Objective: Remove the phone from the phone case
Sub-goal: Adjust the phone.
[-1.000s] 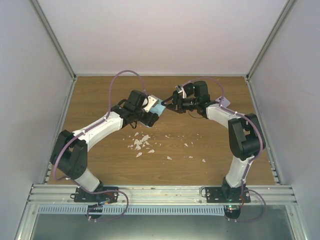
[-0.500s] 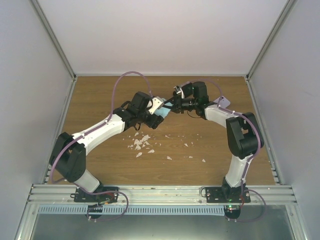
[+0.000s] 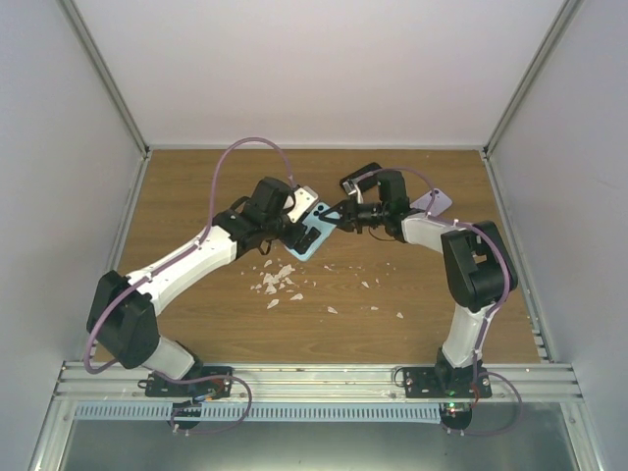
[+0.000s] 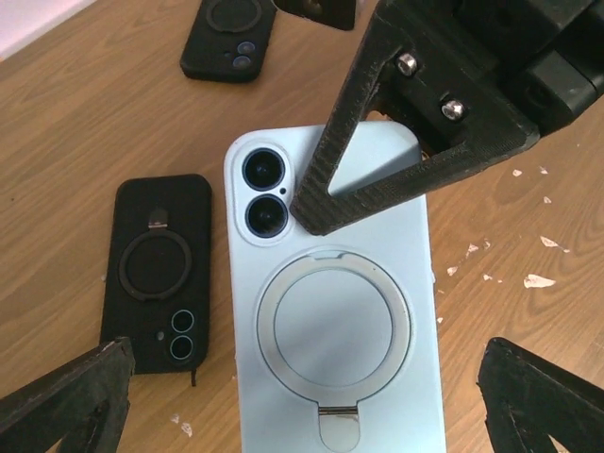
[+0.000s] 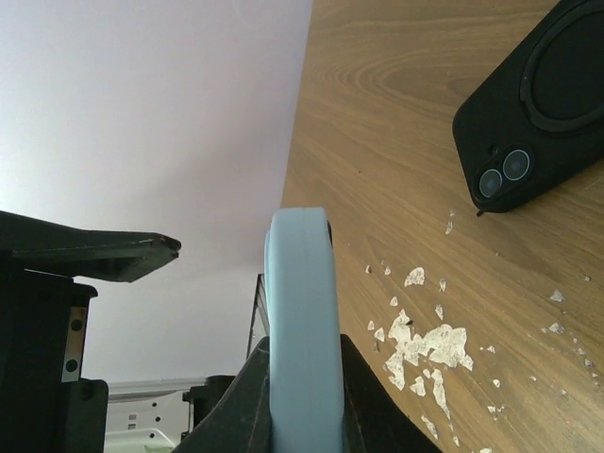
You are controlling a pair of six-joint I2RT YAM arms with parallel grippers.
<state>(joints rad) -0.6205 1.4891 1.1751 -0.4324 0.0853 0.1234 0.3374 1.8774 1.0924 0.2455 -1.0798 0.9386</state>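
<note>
The pale-blue ring-backed phone case [image 4: 330, 311] is held off the wooden table [image 4: 85, 113] with the phone [image 4: 263, 169] apparently still inside, so the extraction is not yet done. The right gripper [image 3: 337, 215] pinches its camera-end edge; the left gripper [image 4: 304, 396] gapes wide, holding nothing.

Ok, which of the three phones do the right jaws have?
The light blue one with the ring stand, clamped near its cameras; both black ones lie free on the table.

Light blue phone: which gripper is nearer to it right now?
Right. The right gripper is shut on the phone's camera end. The left gripper is open, its fingers spread wide of the phone's sides, not touching it.
</note>
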